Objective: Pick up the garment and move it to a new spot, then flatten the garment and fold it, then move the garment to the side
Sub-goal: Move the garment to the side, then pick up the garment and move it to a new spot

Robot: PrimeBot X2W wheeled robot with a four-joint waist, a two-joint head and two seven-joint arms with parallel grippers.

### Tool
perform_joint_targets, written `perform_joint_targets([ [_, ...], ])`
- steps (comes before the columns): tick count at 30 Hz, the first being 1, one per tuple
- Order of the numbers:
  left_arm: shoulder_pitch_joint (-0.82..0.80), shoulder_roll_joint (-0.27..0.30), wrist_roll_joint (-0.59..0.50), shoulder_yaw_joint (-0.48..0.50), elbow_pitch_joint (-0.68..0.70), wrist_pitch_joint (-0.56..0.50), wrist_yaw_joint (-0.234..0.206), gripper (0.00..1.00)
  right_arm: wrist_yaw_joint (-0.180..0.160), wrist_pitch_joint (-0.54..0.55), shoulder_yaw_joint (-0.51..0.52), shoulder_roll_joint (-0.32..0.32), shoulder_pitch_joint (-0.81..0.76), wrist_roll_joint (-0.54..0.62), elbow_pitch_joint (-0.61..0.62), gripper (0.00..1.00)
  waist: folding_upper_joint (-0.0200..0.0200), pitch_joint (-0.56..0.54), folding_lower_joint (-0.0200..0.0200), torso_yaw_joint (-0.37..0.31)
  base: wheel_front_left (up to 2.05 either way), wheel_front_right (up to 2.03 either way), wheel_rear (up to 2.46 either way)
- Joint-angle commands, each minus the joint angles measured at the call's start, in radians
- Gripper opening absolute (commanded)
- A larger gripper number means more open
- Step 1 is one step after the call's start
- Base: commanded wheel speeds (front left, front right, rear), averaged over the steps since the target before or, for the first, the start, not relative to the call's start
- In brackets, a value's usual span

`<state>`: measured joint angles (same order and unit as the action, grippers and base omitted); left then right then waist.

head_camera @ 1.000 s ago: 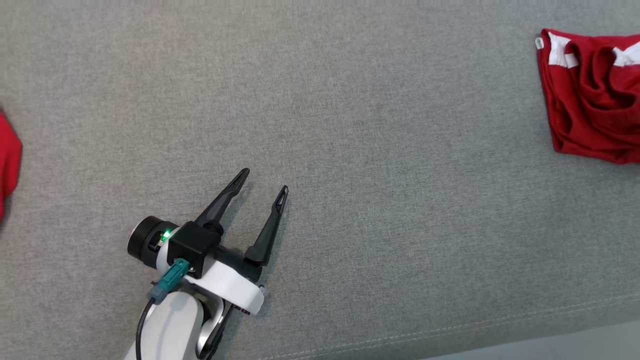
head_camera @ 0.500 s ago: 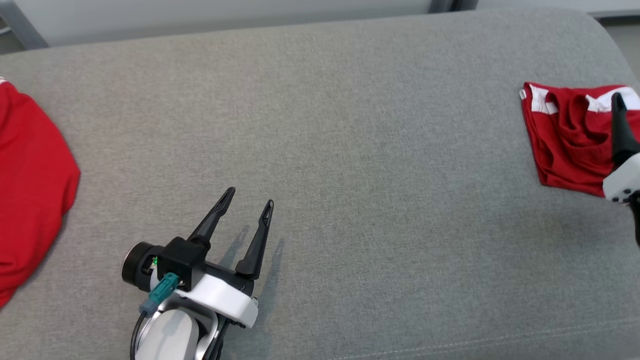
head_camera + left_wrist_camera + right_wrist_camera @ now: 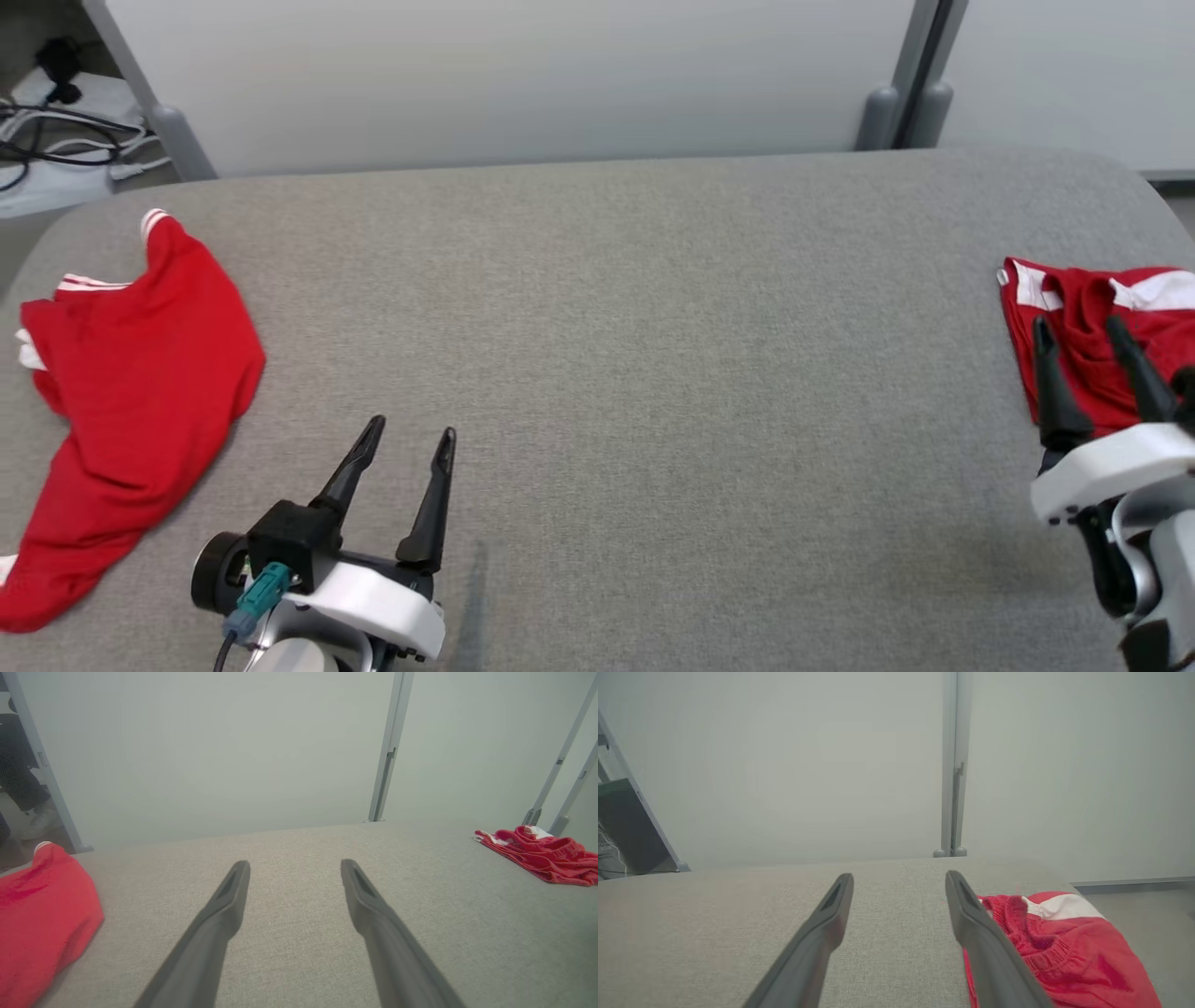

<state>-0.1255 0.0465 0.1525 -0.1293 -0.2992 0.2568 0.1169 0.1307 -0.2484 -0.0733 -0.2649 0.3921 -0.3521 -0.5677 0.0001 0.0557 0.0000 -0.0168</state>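
Right claw [image 3: 1075, 324] sat nearest the crumpled garment [image 3: 1088, 299].
Both claws gaped empty; garment lay just ahead, slightly right; left claw [image 3: 413, 427] well apart.

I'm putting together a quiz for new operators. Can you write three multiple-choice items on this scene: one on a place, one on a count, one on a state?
1. Where does the crumpled red garment lie?
A) at the right end of the grey surface
B) at its centre
C) on the floor

2. How many red garments lie on the grey surface?
A) one
B) two
C) four

3. How do the jaws of the left pincer stand?
A) shut on cloth
B) open, holding nothing
C) shut, empty

Answers:
1. A, since it sits against the right edge in the head view.
2. B, since a flatter red garment also lies at the left end.
3. B, since its two fingers stand apart over bare fabric.
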Motion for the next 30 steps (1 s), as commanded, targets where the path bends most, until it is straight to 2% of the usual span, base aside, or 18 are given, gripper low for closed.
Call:
perform_joint_targets([
  [1,-0.012,0.007,-0.001,0.041,0.022,0.005,-0.013,1.0,0.0,-0.013,-0.011,-0.001,-0.011,0.01,0.038,1.0,-0.0001,-0.021,0.0,0.02,0.0,0.0,0.0],
  [3,-0.001,0.006,-0.003,0.056,0.019,0.005,-0.022,1.0,0.0,-0.013,0.0,0.021,-0.042,0.016,0.069,1.0,-0.0001,-0.034,0.0,0.03,0.0,0.0,0.0],
  [4,0.018,0.005,-0.005,0.09,0.017,0.005,-0.042,1.0,0.0,-0.013,0.006,0.058,-0.105,0.053,0.119,1.0,-0.0001,-0.053,0.0,0.043,0.0,0.0,0.0],
  [14,0.058,0.004,-0.01,0.182,0.036,0.005,-0.082,1.0,0.0,-0.013,0.053,0.121,-0.225,0.119,0.208,1.0,-0.0001,-0.071,0.0,0.033,0.0,0.0,0.0],
  [30,0.054,0.004,0.002,0.163,0.03,0.005,-0.073,1.0,0.0,-0.013,0.038,0.144,-0.233,0.132,0.206,1.0,-0.0001,-0.05,0.0,0.03,0.0,0.0,0.0],
])
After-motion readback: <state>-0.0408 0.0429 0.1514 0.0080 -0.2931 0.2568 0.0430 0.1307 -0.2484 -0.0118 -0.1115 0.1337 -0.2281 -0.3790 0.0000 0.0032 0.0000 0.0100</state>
